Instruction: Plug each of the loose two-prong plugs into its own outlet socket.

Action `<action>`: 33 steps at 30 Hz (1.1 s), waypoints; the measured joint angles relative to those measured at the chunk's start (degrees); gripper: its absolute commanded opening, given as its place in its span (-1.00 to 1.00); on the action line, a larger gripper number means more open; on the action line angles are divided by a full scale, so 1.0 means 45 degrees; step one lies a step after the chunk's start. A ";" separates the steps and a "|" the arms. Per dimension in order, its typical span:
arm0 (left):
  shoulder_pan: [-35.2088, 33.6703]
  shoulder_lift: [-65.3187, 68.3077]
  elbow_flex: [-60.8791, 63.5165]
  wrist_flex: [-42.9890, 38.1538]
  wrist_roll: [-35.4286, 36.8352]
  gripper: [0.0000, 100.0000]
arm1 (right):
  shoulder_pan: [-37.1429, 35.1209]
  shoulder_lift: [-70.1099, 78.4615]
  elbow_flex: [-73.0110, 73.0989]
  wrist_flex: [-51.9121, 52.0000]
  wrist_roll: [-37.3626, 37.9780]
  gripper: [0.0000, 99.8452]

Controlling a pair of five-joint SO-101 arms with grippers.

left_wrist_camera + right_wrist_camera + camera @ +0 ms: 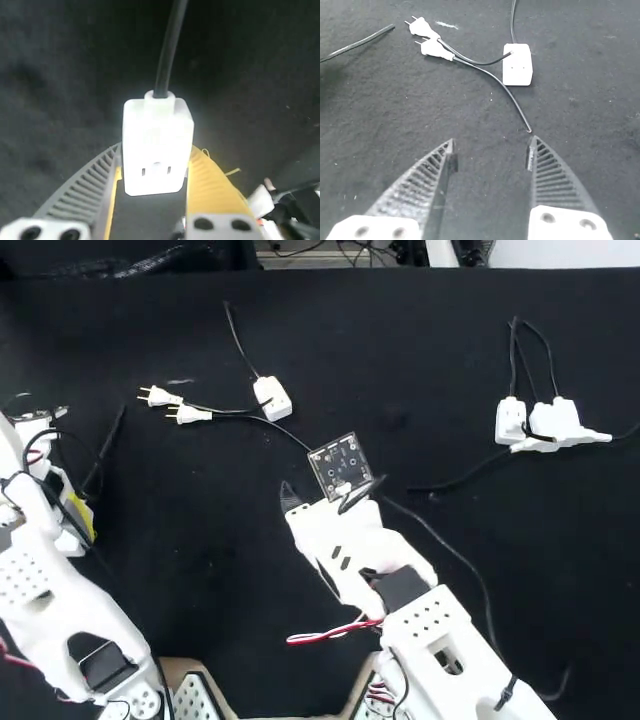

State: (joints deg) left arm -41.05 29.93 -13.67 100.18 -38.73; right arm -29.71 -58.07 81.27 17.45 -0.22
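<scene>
We see the right gripper [491,146], jaws wide apart, over black cloth [590,100]. Beyond it one white plug [422,26] lies just beside a second plug [435,49], their thin cords [475,62] running toward a white socket block [517,64].

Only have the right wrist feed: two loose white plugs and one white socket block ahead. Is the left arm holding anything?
Observer: Yes. The left gripper is shut on a white rectangular plastic socket block with a thick black cord.
Operator: Any more hardware outside my frame?
Observer: A cluster of white plastic connector blocks on thin black cords lies on the black cloth at the right side of the high view. I can't tell whether they're mated.
</scene>
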 measured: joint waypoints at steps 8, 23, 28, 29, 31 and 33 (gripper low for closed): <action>-0.0078 -0.4259 0.4806 -0.2071 0.4532 -0.94 | 0.0000 0.0000 0.0000 0.0000 0.0000 -0.56; 0.5236 -1.1643 1.2874 -0.6505 0.6916 -0.78 | 0.0000 0.0000 0.0000 0.0000 0.0000 -0.56; 0.7834 -1.1741 1.3031 -0.6525 0.6916 -0.52 | 0.0000 0.0000 0.0000 0.0000 0.0000 -0.56; 0.8205 -1.1741 1.3031 -0.6525 0.6896 -0.51 | 0.0000 0.0000 0.0000 0.0000 0.0000 -0.56; 0.8694 -1.1663 1.3031 -0.6525 0.6896 -0.53 | 0.0000 0.0000 0.0000 0.0000 0.0000 -0.56; 0.8850 -1.1663 1.3031 -0.6564 0.6896 -0.53 | 0.0000 0.0000 0.0000 0.0000 0.0000 -0.56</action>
State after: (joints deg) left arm -1.23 -22.55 44.97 70.64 -7.69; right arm -29.71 -58.07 81.27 17.45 -0.22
